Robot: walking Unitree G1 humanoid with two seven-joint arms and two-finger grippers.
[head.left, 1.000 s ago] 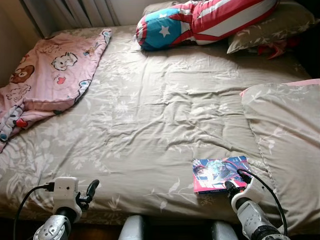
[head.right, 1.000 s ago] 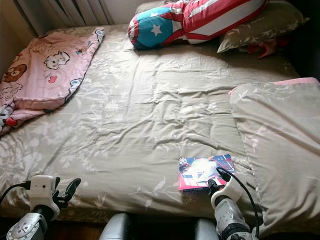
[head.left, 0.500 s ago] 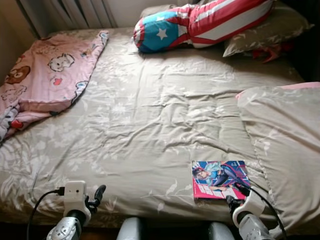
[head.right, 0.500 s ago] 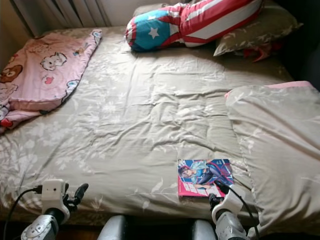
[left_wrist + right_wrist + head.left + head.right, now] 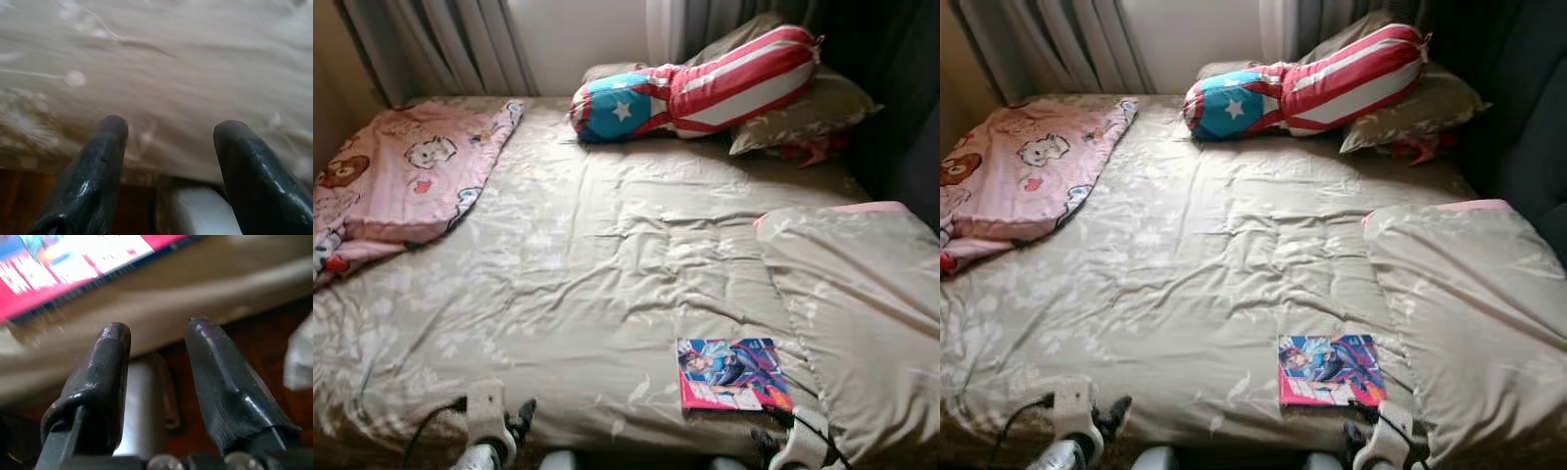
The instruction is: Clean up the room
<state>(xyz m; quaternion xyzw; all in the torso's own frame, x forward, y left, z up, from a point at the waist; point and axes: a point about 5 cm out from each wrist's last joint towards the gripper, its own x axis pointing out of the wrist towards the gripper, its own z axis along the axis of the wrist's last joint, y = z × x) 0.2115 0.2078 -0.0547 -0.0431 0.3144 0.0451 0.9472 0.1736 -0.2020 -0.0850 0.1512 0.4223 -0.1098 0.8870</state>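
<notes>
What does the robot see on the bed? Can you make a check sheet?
Surface: beige floral bedspread, rumpled.
Job's things: pink-and-blue comic book flat near the bed's front edge.
Clutter: pink cartoon blanket at left; star-and-stripes long cushion at the head; folded beige duvet at right.
Grippers: left gripper open, empty; right gripper open, just short of the book.
Cables: black cable at left wrist.
Surroundings: grey curtains.

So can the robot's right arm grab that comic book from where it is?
Probably yes. The comic book lies flat at the bed's near edge, just ahead of the open right gripper, with nothing between them.
</notes>
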